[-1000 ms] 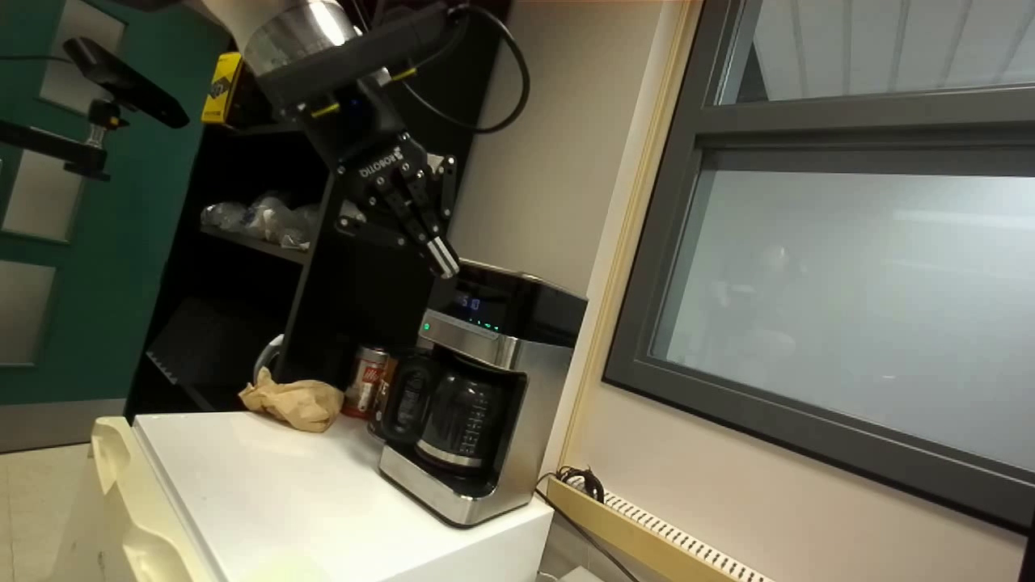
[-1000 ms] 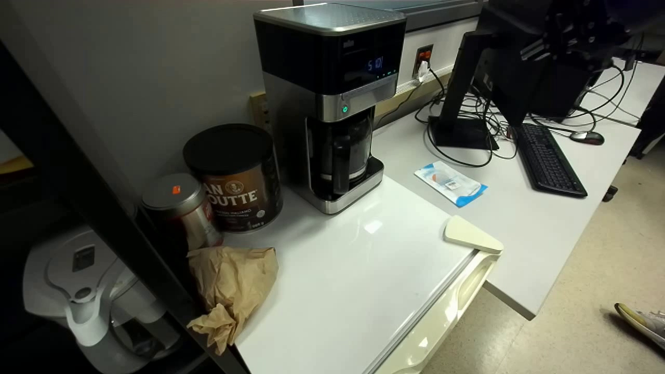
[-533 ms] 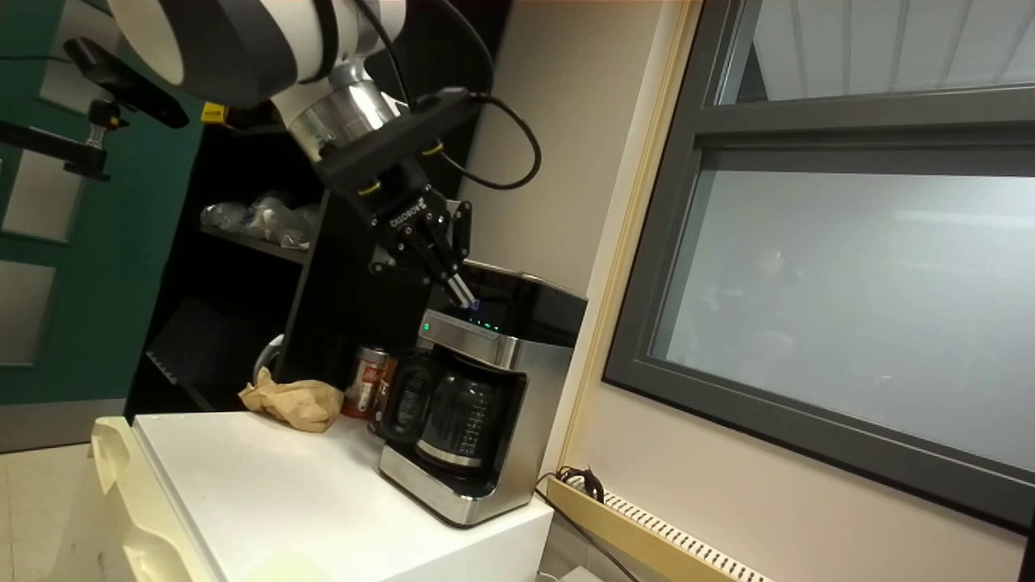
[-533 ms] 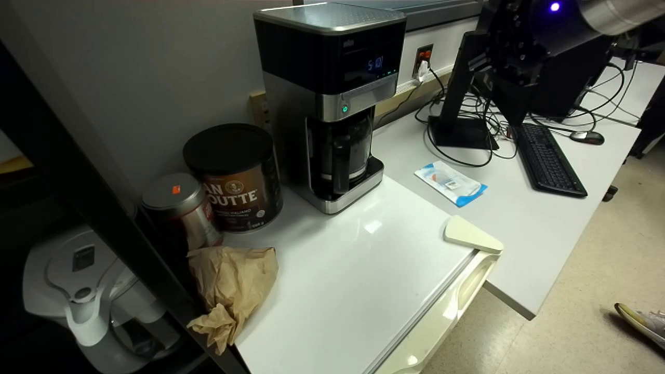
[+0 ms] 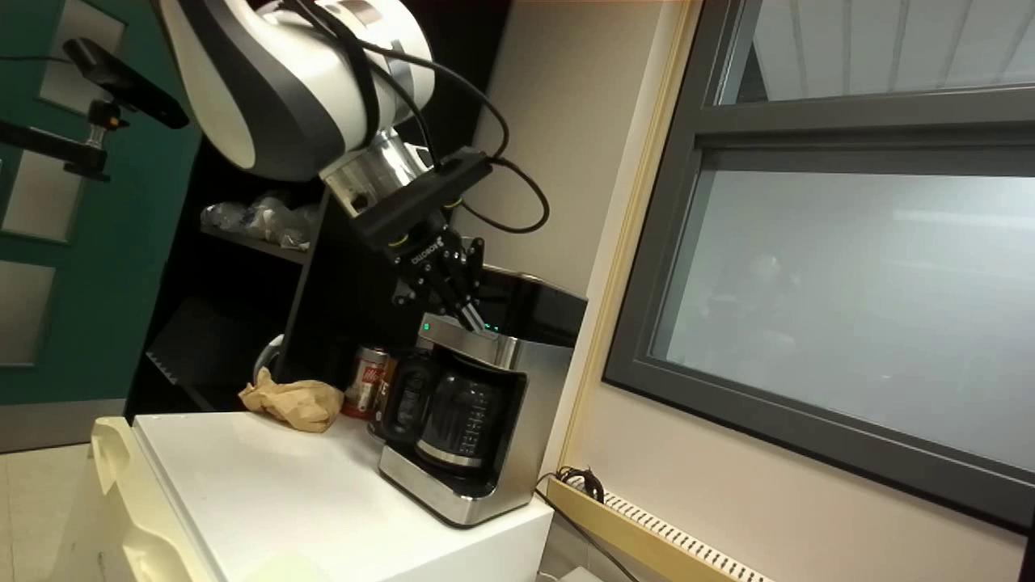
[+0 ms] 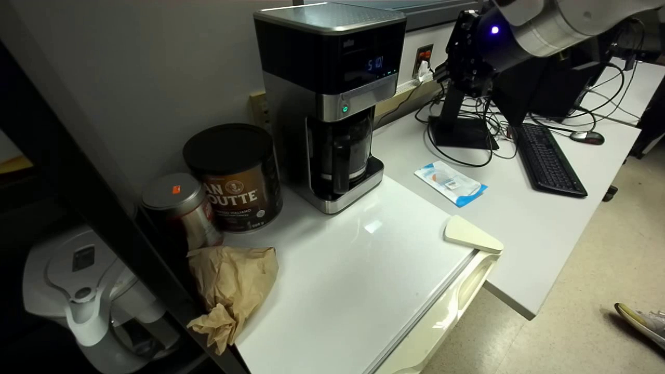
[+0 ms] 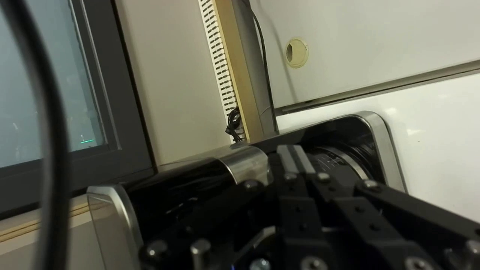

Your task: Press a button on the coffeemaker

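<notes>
The coffeemaker (image 5: 530, 428) stands upright on a white cabinet top. It has a black upper part with a lit display (image 6: 375, 64), a silver front band with a green-lit button (image 6: 344, 108), and a dark carafe (image 6: 358, 150). My gripper (image 5: 473, 318) is shut and empty, fingertips together and pointing down towards the panel. In an exterior view the fingers cover the display and part of the silver band. In an exterior view the gripper (image 6: 441, 72) is apart from the machine's front. In the wrist view the fingertips (image 7: 296, 159) overlap the carafe area beside the silver band (image 7: 247, 161).
A red can (image 5: 366, 381), a large brown coffee tin (image 6: 239, 192) and a crumpled paper bag (image 6: 234, 291) stand beside the machine. A dark shelf (image 5: 259, 242) is behind. A monitor stand (image 6: 457, 104), cables, keyboard (image 6: 550, 161) and blue-white packet (image 6: 451, 182) are on the adjoining desk.
My shut gripper has moved down and closer to the coffeemaker's front, from above its top edge to in front of the silver band. The coffeemaker has not moved.
</notes>
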`<state>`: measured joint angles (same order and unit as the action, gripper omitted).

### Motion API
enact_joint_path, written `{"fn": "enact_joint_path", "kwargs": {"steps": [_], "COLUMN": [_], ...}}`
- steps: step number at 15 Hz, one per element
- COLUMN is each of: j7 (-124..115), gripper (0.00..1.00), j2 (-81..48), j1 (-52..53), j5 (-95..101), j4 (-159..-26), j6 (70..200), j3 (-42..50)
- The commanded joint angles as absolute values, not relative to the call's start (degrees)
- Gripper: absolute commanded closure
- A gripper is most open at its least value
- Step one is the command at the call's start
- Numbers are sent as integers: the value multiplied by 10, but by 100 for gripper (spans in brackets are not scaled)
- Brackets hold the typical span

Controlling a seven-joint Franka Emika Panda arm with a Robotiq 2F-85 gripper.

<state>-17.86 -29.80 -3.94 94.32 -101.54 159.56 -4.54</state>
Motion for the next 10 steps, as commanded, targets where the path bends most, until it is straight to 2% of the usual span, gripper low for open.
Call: {"fn": "enact_joint_path", "kwargs": {"steps": [1,10], "j7": [-176,-167], "gripper": [99,99], "j2": [-348,-407], "j1": [-40,-39], "j5": [943,937], "j4": [-952,-874], "j6": [1610,1606], "j3": [-50,-63]}}
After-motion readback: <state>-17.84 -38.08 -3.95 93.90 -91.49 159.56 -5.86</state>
